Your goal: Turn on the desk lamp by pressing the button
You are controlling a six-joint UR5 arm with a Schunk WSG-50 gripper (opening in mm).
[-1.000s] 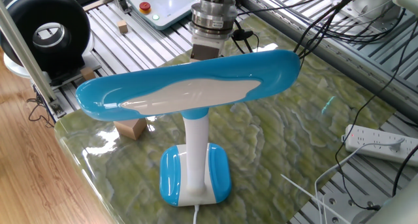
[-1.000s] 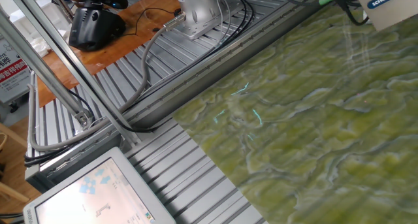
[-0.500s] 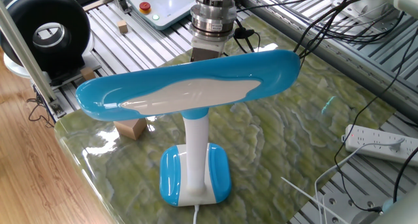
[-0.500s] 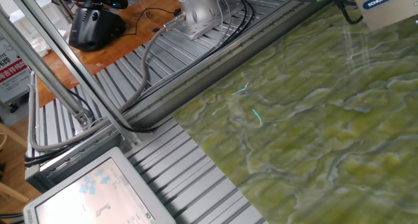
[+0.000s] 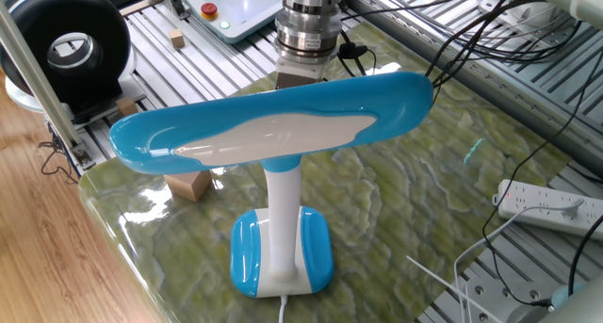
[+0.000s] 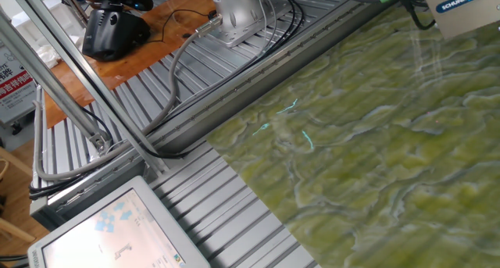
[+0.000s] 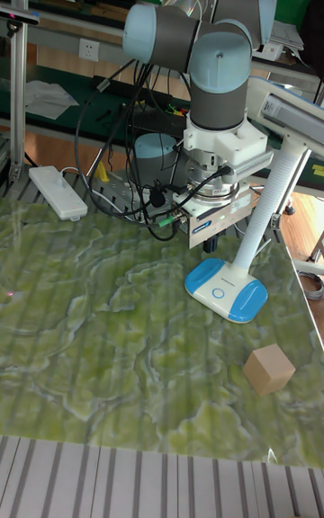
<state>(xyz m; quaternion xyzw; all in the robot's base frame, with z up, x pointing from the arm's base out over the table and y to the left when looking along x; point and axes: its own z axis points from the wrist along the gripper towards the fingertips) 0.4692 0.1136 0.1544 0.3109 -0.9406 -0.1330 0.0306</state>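
Barely anything is shifting since 1 s ago: the gripper (image 7: pixel 219 253) is edging slightly down behind the lamp (image 5: pixel 273 135).

Lamp is standing upright on the green marbled table (image 5: pixel 415 201), its blue-and-white base (image 7: pixel 226 289) showing a round button (image 7: pixel 216 283) on top. Gripper is hanging high above the table, behind the base, beside the white stem (image 7: pixel 270 203); its dark fingertips are showing below the gripper body, nearly shut. 1 wooden cube (image 7: pixel 268 370) is sitting near the base, apart from it. A power strip (image 7: pixel 58 192) is lying at the table's far edge.
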